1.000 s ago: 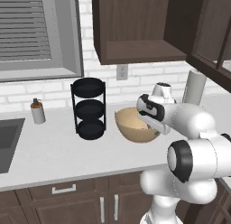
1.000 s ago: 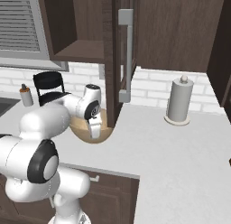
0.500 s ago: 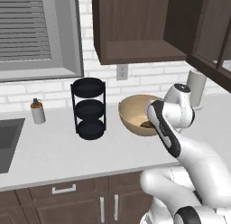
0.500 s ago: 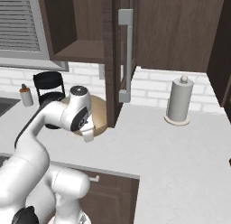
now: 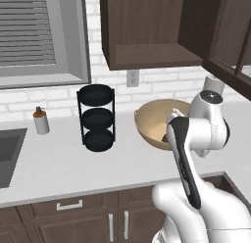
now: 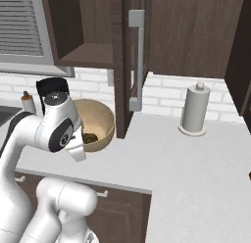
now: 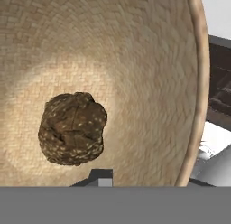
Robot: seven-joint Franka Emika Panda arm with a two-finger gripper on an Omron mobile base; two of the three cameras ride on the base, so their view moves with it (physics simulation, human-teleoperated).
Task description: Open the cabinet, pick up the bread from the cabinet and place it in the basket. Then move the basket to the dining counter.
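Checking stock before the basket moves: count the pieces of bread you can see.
1. The bread lies on the bottom of the basket, on the worktop by the open cabinet. Parts of the cabinet's inside are hidden.

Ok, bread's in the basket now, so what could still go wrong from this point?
The basket looks tipped, its opening turned sideways toward the arm, so the bread lying loose inside could roll out during the carry. The open cabinet door stands right beside the basket, and lifting or swinging the basket could knock it. The black three-tier rack stands close on the other side, leaving a tight path out.
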